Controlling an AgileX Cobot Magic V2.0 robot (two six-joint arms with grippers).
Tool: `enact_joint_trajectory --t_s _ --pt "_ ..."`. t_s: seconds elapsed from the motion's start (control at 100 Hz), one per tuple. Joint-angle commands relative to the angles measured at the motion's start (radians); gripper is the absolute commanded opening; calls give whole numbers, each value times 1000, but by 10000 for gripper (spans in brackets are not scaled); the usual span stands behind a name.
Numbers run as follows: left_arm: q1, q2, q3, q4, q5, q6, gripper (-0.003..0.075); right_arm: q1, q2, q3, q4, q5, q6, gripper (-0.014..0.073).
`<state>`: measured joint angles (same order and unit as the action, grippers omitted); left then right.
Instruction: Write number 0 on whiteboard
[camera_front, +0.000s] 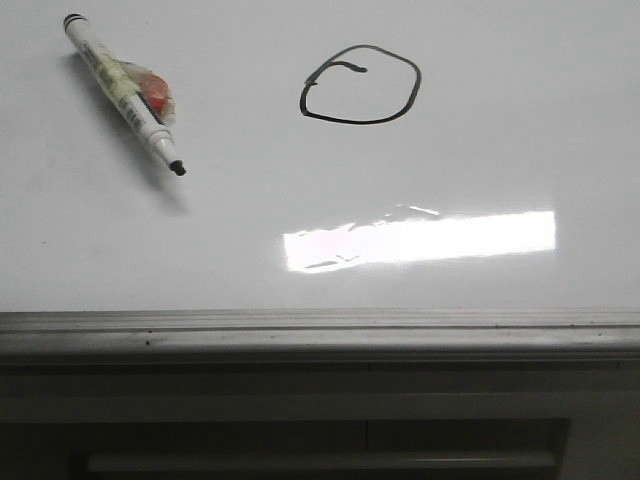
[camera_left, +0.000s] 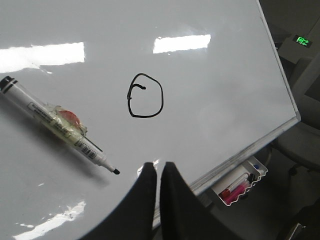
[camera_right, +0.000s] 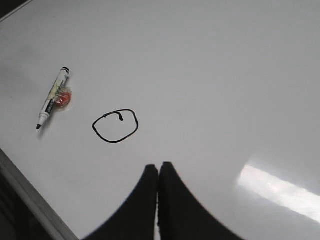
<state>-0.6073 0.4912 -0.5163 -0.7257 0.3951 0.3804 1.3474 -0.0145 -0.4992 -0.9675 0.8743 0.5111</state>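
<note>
A: We see the whiteboard (camera_front: 520, 120) glossy white, grey along its frame, with the number 0 (camera_front: 360, 85) in thin black line

B: And beyond our black left gripper (camera_left: 156, 170), the marker (camera_left: 55, 122) is white, black-tipped, orange patch mid-barrel

We found only the white black-tipped marker pen (camera_front: 122, 93) lying as an obstacle on the glossy white whiteboard (camera_front: 500, 120), left of the black drawn number 0 (camera_front: 360, 85).

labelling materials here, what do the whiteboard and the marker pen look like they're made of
Whiteboard: glossy white coated panel, judging by the sharp glare strip; its grey edge looks like metal. Marker pen: apparently smooth white plastic with a printed label, black tip, and clear tape around something orange.
</note>
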Motion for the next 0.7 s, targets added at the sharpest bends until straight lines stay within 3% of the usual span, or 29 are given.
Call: enact_joint_trajectory --t_s 0.0,0.37,0.48,0.57,0.69 --pt "3 3 -25 -22 -46 1 -20 -7 -6 -21 -53 -52 3 -55" --pt "3 -4 -5 -6 -50 1 -20 -7 -6 -21 -53 -52 3 -55" --pt "4 -62 31 224 -124 28 -20 -7 -6 -21 -53 -52 3 -55" --pt "21 -142 129 433 -269 28 -20 -7 -6 -21 -53 -52 3 -55" --pt "115 -286 296 503 -464 28 -20 -7 -6 -21 -53 -52 3 -55"
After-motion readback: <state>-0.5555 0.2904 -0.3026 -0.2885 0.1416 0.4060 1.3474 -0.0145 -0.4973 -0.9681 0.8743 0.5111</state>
